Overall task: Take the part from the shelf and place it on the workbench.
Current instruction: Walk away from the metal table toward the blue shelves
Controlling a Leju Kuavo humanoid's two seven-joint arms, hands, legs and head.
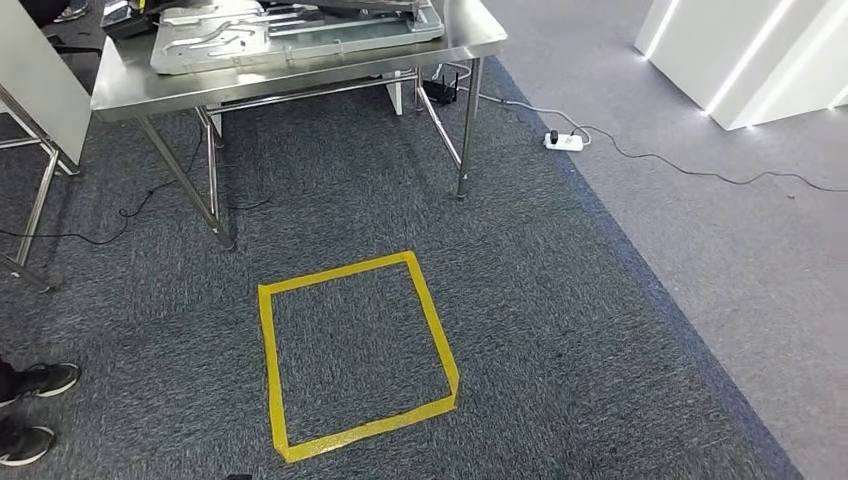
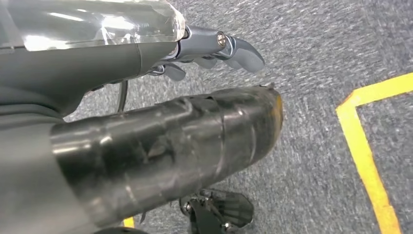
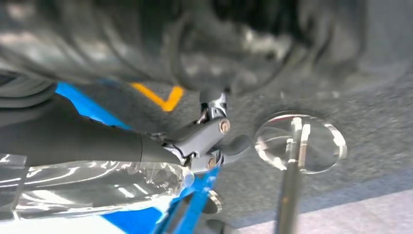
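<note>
Grey carpet (image 1: 560, 300) bears yellow tape square (image 1: 355, 350); no legible writing.

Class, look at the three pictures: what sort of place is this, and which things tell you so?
Probably a workshop or robot test lab: a steel workbench carrying pressed metal parts, a yellow taped square marked on grey carpet, and a power strip with loose cable.

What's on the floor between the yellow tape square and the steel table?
In the head view, bare grey carpet lies between the tape square and the table; a thin black cable trails off to the side near the table's legs.
</note>
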